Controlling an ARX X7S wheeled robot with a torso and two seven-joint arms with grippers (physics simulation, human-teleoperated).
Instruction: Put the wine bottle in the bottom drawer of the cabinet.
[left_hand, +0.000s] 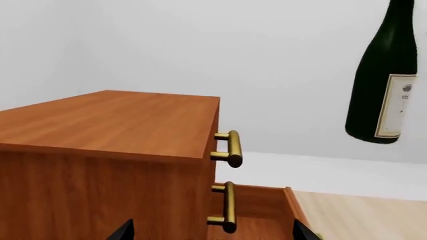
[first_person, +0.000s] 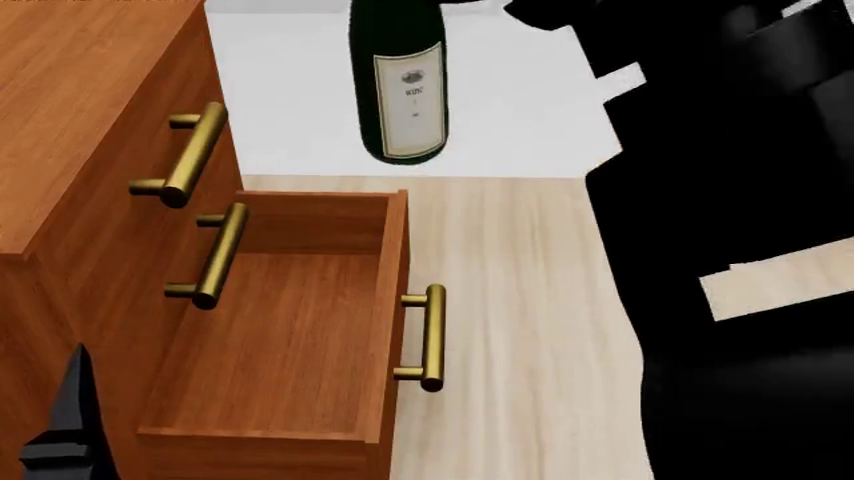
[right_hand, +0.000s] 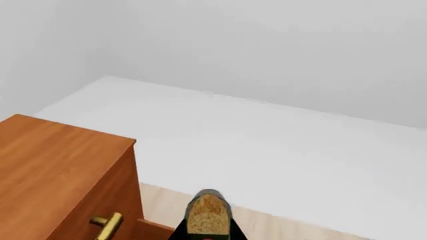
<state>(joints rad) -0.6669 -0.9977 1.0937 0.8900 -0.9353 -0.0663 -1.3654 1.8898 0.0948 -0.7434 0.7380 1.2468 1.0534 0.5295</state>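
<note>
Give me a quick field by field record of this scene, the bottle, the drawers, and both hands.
wine bottle: upright, in the air above the floor, beyond the open drawer's far end; label faces the head camera
bottom drawer: pulled out, nothing visible inside
upper drawers: both closed, brass handles showing
cabinet: reddish-brown wood, top bare where visible
right hand: holds the bottle near its neck; cork shows in its wrist view
left hand: low by the cabinet, only dark fingertips visible, holding nothing

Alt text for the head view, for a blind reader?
A wine bottle hangs upright in mid-air above the far end of the open, empty bottom drawer of a wooden cabinet. Black robot body fills the right side.
</note>
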